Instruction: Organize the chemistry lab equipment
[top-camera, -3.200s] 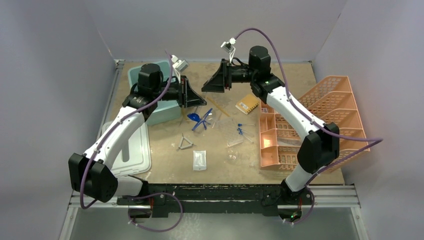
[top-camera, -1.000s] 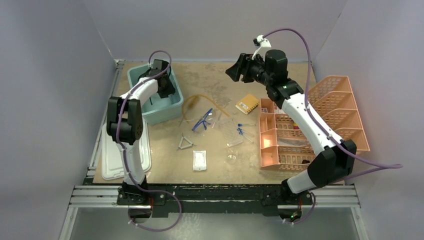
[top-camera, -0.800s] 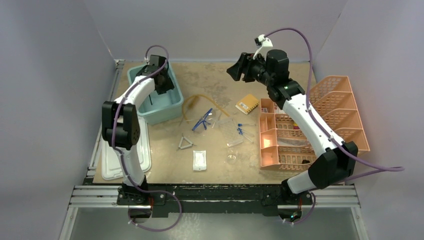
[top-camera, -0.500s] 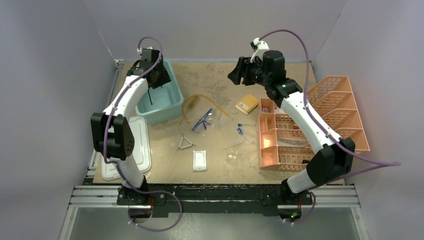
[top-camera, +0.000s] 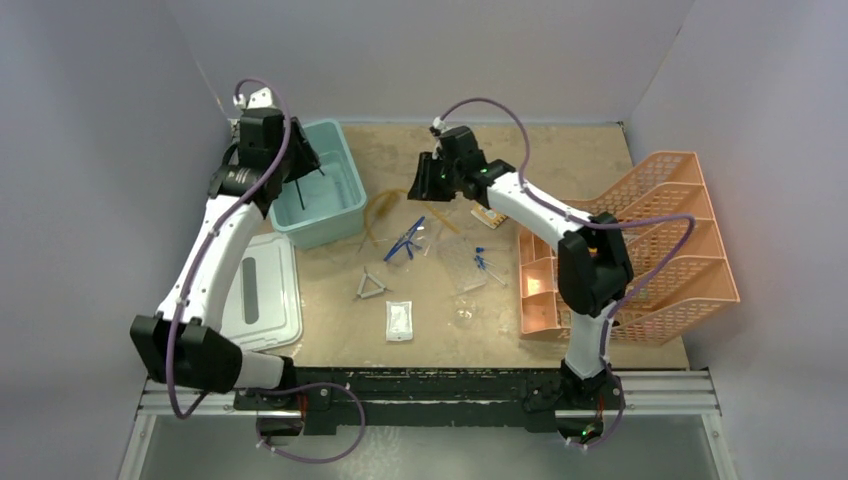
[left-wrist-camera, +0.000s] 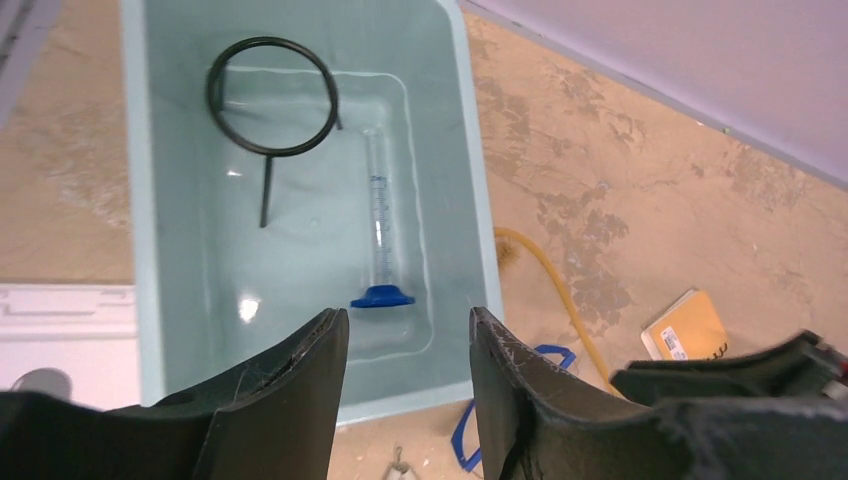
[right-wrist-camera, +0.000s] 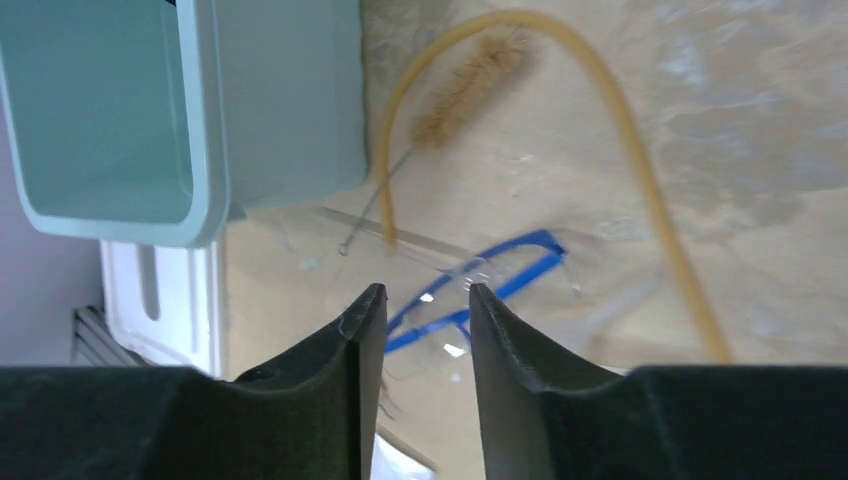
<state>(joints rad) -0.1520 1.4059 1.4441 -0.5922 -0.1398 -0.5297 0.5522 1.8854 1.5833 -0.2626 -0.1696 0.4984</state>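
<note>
Left tool (left-wrist-camera: 405, 330) is seen with its fingers spread and nothing between them; the right tool (right-wrist-camera: 425, 300) is likewise parted and empty. A second ago the left tool was dipped into the teal tub (top-camera: 345, 205). It has since been drawn back above the tub's 11 o'clock corner. The right tool, then held high at the desk's 12 o'clock edge, has been brought to the centre, over the amber tubing (right-wrist-camera: 640, 160) and a bristle brush (right-wrist-camera: 470, 85).

The black wire ring tripod (left-wrist-camera: 272, 95) is left lying in the tub beside a blue-footed cylinder (left-wrist-camera: 380, 230). On the worn brown desk (top-camera: 560, 150), walled in pale grey on three sides, the rest is scattered:
- blue-framed clear goggles (top-camera: 405, 238) at the centre
- wire triangle (top-camera: 372, 288) and white packet (top-camera: 399, 320) toward 6 o'clock
- clear rack (top-camera: 455, 262) and blue-capped tubes (top-camera: 487, 262) beside the orange tray (top-camera: 690, 200) at 3 o'clock

A white lid (top-camera: 262, 300) lies at 8 o'clock.

The left arm is stretched from 7 toward 11 o'clock; the right arm's elbow is raised over the tray — its forearm is reached toward 10 o'clock.
</note>
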